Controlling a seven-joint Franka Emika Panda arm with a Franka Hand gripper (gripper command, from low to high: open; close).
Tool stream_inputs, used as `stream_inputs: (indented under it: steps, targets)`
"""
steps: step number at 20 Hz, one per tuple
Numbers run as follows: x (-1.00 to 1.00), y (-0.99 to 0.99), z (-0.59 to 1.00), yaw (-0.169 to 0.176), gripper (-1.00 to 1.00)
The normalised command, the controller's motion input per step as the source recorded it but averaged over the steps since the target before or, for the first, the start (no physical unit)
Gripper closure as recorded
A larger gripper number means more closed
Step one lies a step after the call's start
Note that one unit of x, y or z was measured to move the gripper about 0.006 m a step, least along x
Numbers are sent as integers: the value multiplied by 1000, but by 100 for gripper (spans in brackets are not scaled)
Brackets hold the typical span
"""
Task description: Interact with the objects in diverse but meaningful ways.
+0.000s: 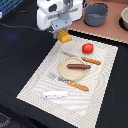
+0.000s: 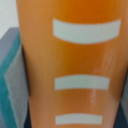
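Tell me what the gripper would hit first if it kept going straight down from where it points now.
The gripper, shut on the bread block, points down at the far edge of the striped placemat. The block would probably meet bare mat first, short of the tomato and plate; depth is uncertain.

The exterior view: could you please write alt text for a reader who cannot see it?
A white robot hand holds a yellow-orange bread block above the far edge of a pale placemat. On the mat are a tomato, a plate carrying a sausage, a fork and a knife.
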Motion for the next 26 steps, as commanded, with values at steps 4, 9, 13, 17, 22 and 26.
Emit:
stream_inputs:
  steps: [4,9,13,17,22,26]
  targets:
    - [-141,-901,0,0,100]
    - [-128,-899,0,0,100]
    - [-109,-891,0,0,100]
    - [-87,-900,0,0,100]
    - [0,-944,-9,0,100]
    - [49,-433,-329,0,100]
